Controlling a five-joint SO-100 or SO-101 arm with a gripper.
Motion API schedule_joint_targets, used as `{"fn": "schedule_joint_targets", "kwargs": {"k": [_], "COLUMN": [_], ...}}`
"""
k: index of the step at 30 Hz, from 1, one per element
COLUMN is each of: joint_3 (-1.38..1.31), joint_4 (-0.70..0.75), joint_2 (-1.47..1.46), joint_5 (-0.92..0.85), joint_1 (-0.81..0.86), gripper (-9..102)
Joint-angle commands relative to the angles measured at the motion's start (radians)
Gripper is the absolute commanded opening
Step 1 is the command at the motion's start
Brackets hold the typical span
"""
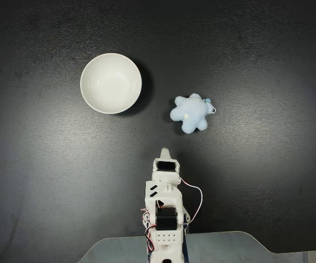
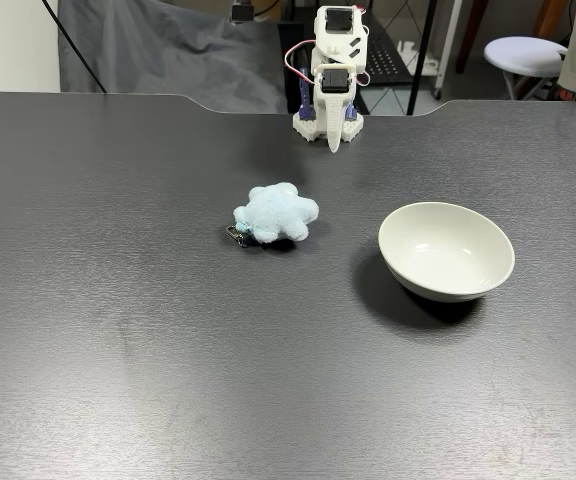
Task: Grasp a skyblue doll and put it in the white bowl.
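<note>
The skyblue doll (image 1: 191, 113) (image 2: 276, 213) is a small fluffy pale-blue plush lying on the dark table, with a thin cord loop at one side. The white bowl (image 1: 111, 83) (image 2: 446, 250) stands upright and holds nothing; in a fixed view from above it is left of the doll. My gripper (image 1: 165, 153) (image 2: 334, 142) is folded back near the arm's base, its fingers together with nothing between them, well apart from both the doll and the bowl.
The arm's base (image 1: 166, 235) sits at the table's edge. Beyond the far table edge are a grey cloth (image 2: 158, 50) and a white stool (image 2: 525, 52). The dark tabletop (image 2: 118, 350) stretches wide around both objects.
</note>
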Motion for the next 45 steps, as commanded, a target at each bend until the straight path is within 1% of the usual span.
{"fn": "schedule_joint_targets", "kwargs": {"k": [1, 10, 14, 19, 22, 28, 30, 32, 34, 37, 40, 41, 45], "joint_3": [-0.018, -0.018, -0.017, -0.051, -0.16, -0.535, -0.666, -0.808, -0.953, -1.166, -1.325, -1.361, -1.399], "joint_4": [-0.009, -0.032, -0.117, -0.265, -0.319, -0.308, -0.278, -0.195, -0.066, 0.166, 0.325, 0.35, 0.354], "joint_2": [0.002, -0.002, -0.054, -0.247, -0.388, -0.614, -0.666, -0.712, -0.762, -0.859, -0.971, -1.011, -1.169], "joint_5": [0.0, -0.009, -0.009, -0.011, -0.011, -0.011, -0.011, -0.011, -0.011, -0.009, -0.009, -0.009, -0.011], "joint_1": [-0.003, 0.002, 0.011, 0.005, 0.003, 0.012, 0.012, 0.012, 0.014, 0.028, 0.121, 0.169, 0.348], "gripper": [1, 1, 1, 1, 1, 1, 1, 1, 2, 4, 5, 5, 5]}}
